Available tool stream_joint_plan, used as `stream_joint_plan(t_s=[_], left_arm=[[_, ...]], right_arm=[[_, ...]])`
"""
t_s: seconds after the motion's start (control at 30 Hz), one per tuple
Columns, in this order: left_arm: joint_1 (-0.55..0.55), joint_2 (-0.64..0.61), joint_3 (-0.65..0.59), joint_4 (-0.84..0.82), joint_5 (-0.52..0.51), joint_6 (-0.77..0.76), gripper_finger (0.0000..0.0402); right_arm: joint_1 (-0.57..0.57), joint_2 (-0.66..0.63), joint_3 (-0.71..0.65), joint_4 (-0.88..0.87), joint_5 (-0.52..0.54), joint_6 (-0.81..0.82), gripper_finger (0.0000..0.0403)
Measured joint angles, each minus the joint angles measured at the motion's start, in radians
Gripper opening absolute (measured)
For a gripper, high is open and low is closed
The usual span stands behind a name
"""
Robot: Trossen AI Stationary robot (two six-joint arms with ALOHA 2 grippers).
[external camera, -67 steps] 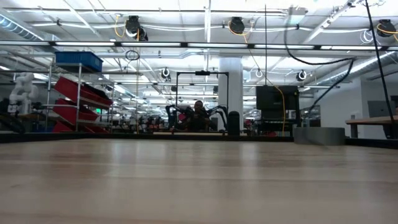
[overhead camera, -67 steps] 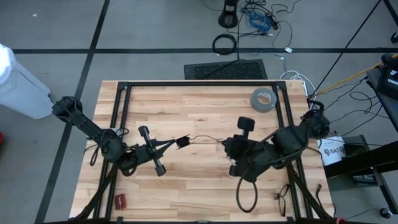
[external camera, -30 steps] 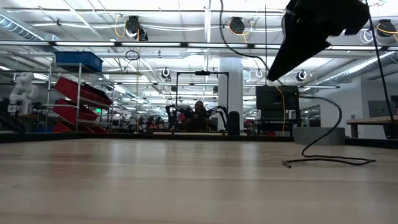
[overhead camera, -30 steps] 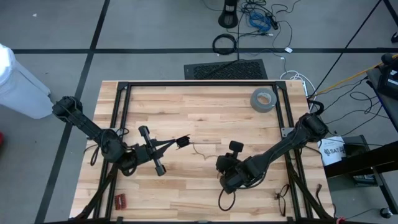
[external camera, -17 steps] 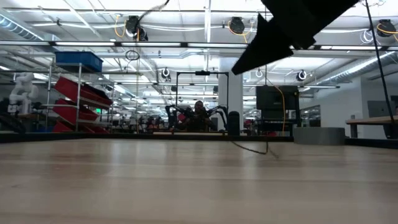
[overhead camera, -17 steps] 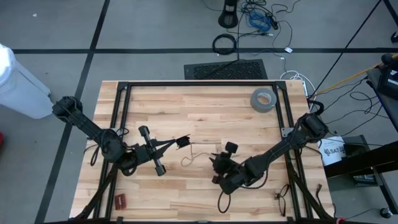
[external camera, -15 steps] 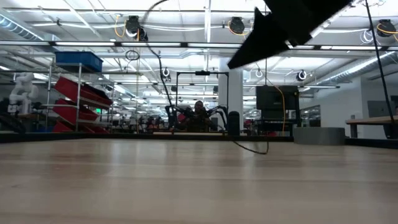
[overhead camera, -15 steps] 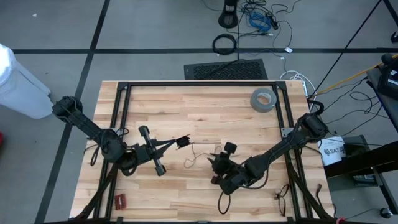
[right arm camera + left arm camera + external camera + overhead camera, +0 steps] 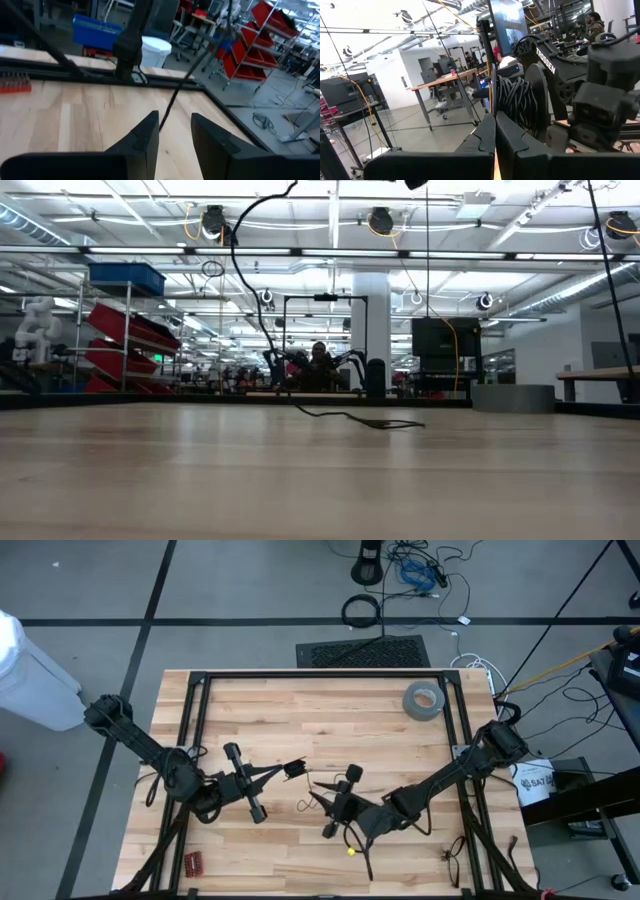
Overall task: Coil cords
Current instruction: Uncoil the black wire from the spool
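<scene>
Shifted leftward, right gripper (image 9: pixel 316 799) – cord (image 9: pixel 172 106) running between its parted jaws.

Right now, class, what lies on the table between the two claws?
In the high view, only the thin black wire, its spool held in the left claw's tips, and bare wood lie between the left claw and right claw.

Over the table (image 9: pixel 300 705), the left gripper (image 9: pixel 292 767) sits left of centre in the high view, the right gripper (image 9: pixel 318 802) just right of and below it. The cord (image 9: pixel 304 804) lies between them. The tape roll (image 9: pixel 423 700) rests at upper right, a small red piece (image 9: pixel 192 862) at lower left.
</scene>
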Motion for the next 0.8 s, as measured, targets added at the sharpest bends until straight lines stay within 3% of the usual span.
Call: stream_joint_plan(t_s=[0.2,0.47,0.8], left_arm=[[0.000,0.000,0.000,-0.001,0.000,0.000,0.0001],[0.000,0.000,0.000,-0.001,0.000,0.000,0.0001],[0.000,0.000,0.000,-0.003,0.000,0.001,0.0001]], right_arm=[[-0.021,0.000,0.000,0.033,-0.013,-0.031,0.0103],[-0.056,0.000,0.000,0.035,-0.140,0.015,0.0097],[-0.037,0.000,0.000,0.034,-0.136,-0.003,0.0006]])
